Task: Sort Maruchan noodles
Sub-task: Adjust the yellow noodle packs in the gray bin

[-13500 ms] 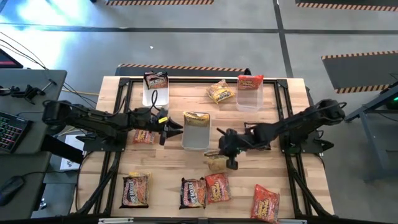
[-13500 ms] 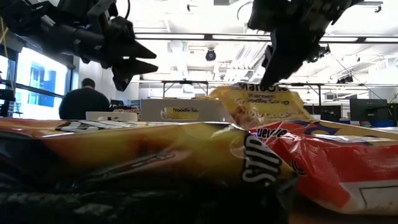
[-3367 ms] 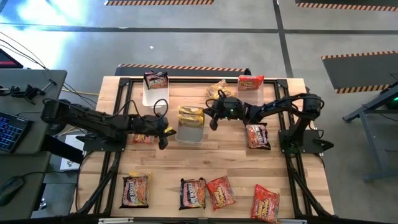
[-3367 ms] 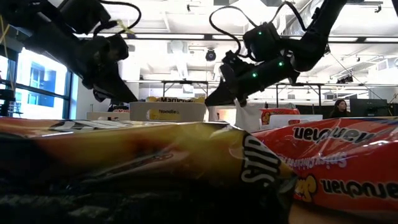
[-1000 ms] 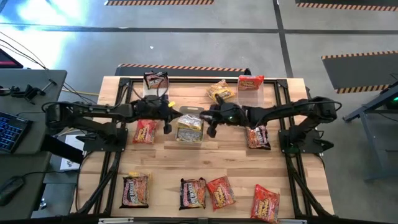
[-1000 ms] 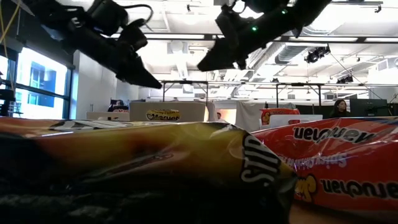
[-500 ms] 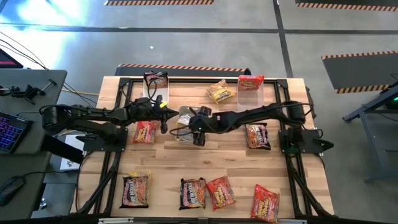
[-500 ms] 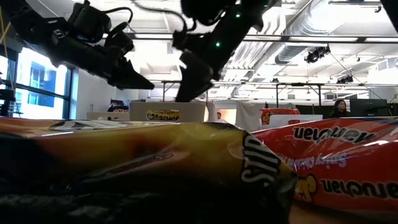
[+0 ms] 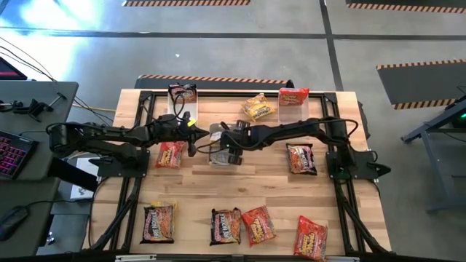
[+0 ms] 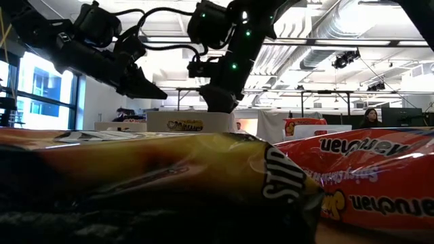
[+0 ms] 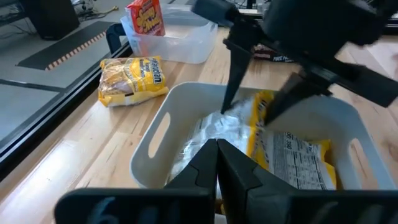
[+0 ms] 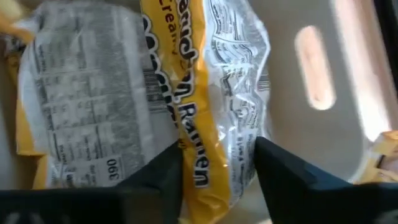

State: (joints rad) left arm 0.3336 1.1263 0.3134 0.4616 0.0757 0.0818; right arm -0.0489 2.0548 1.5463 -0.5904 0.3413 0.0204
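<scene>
- Containers: three bins stand on the table [image 9: 342, 182]. The centre bin [image 9: 215, 155] holds yellow packets [image 11: 292, 149], some lying label side down. The far-left bin [image 9: 172, 111] carries a dark packet [image 9: 183, 92] at its far end. The far-right bin [image 9: 294, 113] carries a red-orange packet [image 9: 293, 94].
- Right gripper [image 9: 227, 149]: it reaches down into the centre bin. Its fingers are spread, straddling a crumpled yellow packet [image 12: 214, 81] just ahead of the tips.
- Left gripper [image 9: 193, 140]: it hovers at the left edge of the centre bin, fingers pressed together and pinching nothing, tips pointed at the yellow packets.
- Loose packets: one yellow packet [image 9: 258, 108] lies between the two far bins. One red-orange packet [image 9: 170, 153] lies under the left arm, a dark one [image 9: 301, 159] to the right of centre. Four lie along the near edge: dark [image 9: 158, 222], dark [image 9: 226, 225], red-orange [image 9: 258, 224], red-orange [image 9: 311, 238].
- Surface and room: light wooden tabletop in a black frame. Low view is blocked largely by near packets; ceiling lights and a distant person [image 10: 372, 117] show behind.
</scene>
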